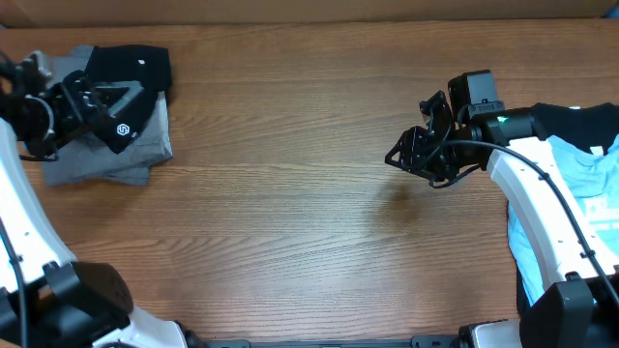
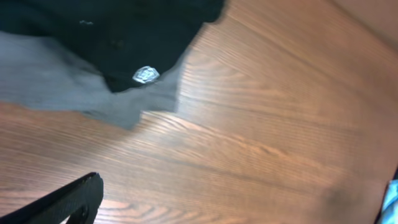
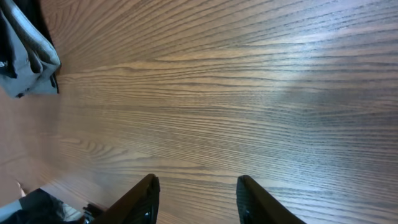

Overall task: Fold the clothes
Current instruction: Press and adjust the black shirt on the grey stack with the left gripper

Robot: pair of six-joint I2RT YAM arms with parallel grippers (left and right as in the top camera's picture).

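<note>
A folded black T-shirt (image 1: 131, 72) with a small white hexagon logo (image 1: 124, 129) lies on a folded grey shirt (image 1: 106, 155) at the table's far left. The left wrist view shows the same black shirt (image 2: 124, 31), its logo (image 2: 147, 74) and the grey shirt (image 2: 50, 74). My left gripper (image 1: 100, 104) hovers over this stack, open and empty; only one finger (image 2: 71, 199) shows in its wrist view. My right gripper (image 1: 414, 155) is open and empty above bare wood right of centre, which its wrist view (image 3: 198, 182) confirms.
A light blue shirt (image 1: 590, 188) and a black garment (image 1: 580, 118) lie at the right edge under my right arm. The wooden table (image 1: 290, 213) stretches between the two piles. The grey stack shows far off in the right wrist view (image 3: 25, 62).
</note>
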